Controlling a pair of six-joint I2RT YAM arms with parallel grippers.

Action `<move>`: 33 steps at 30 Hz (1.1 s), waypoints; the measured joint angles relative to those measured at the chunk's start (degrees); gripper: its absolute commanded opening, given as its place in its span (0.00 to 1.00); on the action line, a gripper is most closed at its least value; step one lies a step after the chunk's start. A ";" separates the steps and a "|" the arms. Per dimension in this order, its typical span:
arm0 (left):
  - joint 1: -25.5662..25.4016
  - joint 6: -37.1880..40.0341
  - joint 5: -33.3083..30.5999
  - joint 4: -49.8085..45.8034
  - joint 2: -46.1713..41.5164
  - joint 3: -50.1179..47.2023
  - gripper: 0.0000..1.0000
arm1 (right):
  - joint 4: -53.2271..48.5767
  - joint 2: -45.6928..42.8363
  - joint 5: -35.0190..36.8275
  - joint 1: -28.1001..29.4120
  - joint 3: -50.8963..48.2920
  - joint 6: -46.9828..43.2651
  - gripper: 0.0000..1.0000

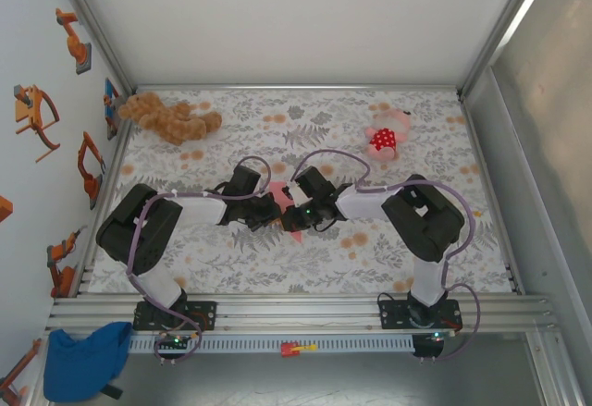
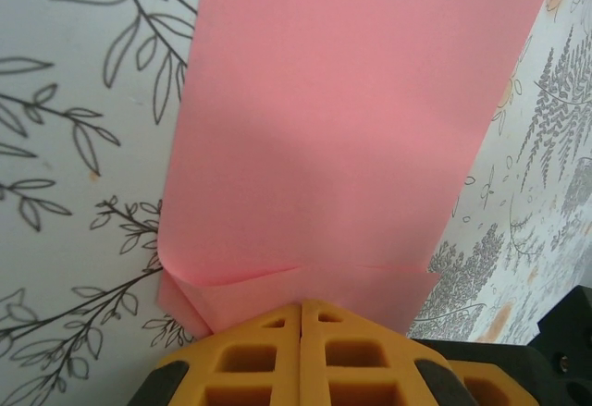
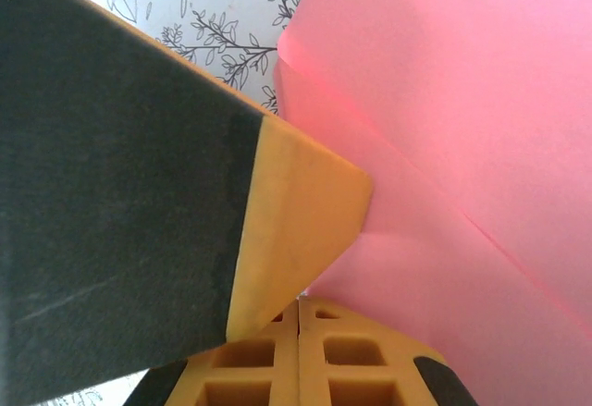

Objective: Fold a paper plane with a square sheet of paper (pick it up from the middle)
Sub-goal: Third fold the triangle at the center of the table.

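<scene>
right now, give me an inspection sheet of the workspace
surface: floral table cover, lying flat
job's things: pink sheet of paper, partly folded with a crease, held at mid-table
clutter: brown plush far left, pink plush toy far right, both apart from the paper
grippers: left gripper and right gripper both shut on the paper's edge, close together
cables: purple cables loop along both arms, none on the paper
surroundings: robot stickers at the left side, blue cloth below the rail
</scene>
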 measured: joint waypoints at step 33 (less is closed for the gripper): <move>0.17 0.00 0.17 0.79 0.02 -0.17 0.05 | -7.91 -17.31 3.87 0.02 -10.84 -5.29 0.00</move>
